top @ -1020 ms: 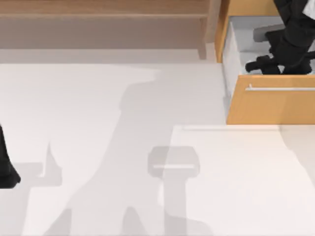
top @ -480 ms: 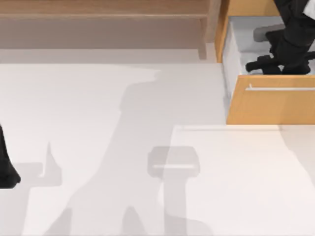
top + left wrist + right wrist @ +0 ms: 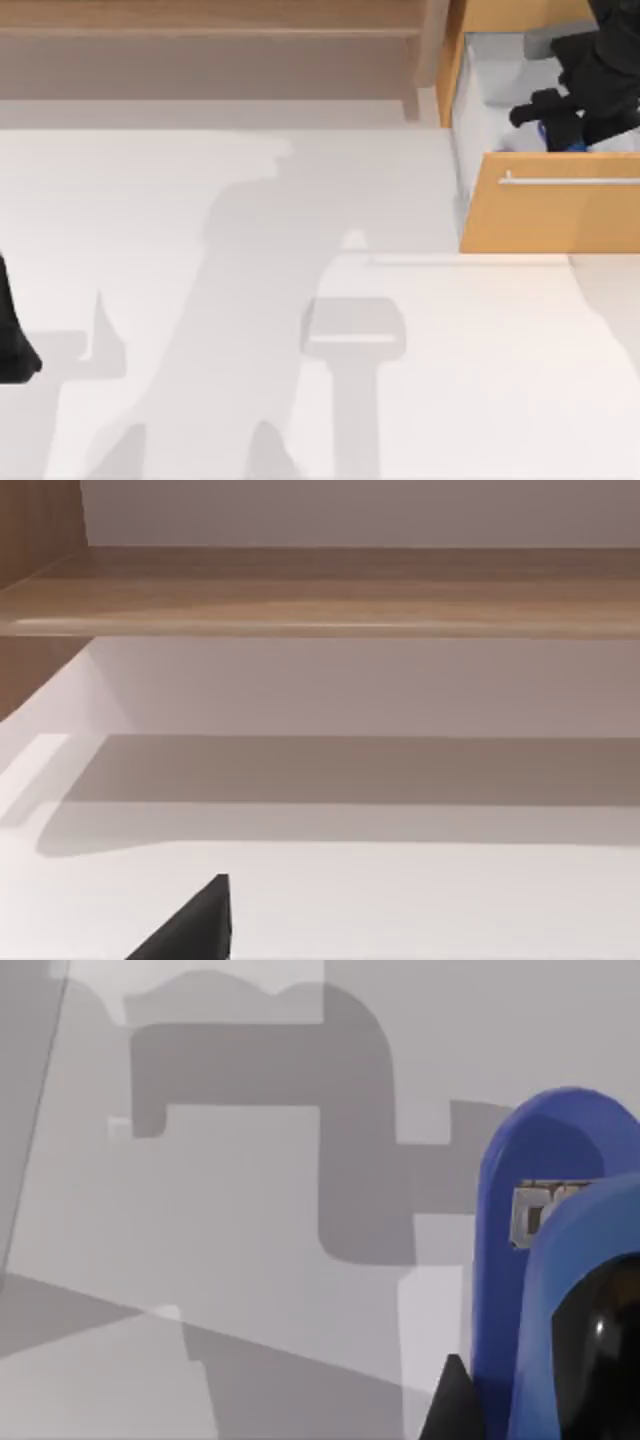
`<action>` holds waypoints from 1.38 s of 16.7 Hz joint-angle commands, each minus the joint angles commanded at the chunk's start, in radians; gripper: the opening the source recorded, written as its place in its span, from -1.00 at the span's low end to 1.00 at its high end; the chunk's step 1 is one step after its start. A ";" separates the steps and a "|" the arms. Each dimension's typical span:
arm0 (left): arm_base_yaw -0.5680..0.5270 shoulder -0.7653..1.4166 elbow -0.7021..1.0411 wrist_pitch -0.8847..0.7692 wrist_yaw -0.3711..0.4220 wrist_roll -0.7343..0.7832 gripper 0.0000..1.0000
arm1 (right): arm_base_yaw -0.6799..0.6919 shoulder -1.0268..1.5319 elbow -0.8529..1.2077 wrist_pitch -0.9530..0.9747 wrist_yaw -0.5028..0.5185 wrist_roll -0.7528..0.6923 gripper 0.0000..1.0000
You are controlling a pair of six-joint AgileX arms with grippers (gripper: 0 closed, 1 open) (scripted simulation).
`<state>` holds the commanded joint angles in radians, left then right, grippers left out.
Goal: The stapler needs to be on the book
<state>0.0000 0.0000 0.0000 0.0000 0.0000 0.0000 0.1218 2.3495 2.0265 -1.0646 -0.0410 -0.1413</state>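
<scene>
The white worktop (image 3: 200, 300) took up most of the top view, with the open orange drawer (image 3: 550, 215) at far right. The right end effector (image 3: 562, 120) was down inside it, and a bit of blue stapler (image 3: 570, 146) peeked out; the right wrist view had the stapler (image 3: 545, 1260) up close. Couldn't tell its grip. The left end effector (image 3: 12, 345) sat parked at the left edge.

White table (image 3: 200, 300), mostly bare, shadows across it. Wooden shelf unit (image 3: 210, 40) runs along the far edge, 1 upright post (image 3: 412, 95) near its right end. At the far right corner, an orange drawer front (image 3: 550, 215) with a silver handle (image 3: 570, 181) stands pulled out, pale grey drawer interior (image 3: 480, 100) behind it.
</scene>
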 joint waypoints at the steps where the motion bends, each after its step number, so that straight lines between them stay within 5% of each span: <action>1: 0.000 0.000 0.000 0.000 0.000 0.000 1.00 | -0.007 -0.042 -0.028 0.015 -0.014 -0.018 -1.00; 12: 0.000 0.000 0.000 0.000 0.000 0.000 1.00 | -0.275 -0.603 -0.473 0.212 -0.151 -0.260 -1.00; 23: 0.000 0.000 0.000 0.000 0.000 0.000 1.00 | -0.676 -0.889 -0.994 0.197 -0.094 -0.468 -1.00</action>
<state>0.0000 0.0000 0.0000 0.0000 0.0000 0.0000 -0.5538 1.4604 1.0329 -0.8672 -0.1346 -0.6092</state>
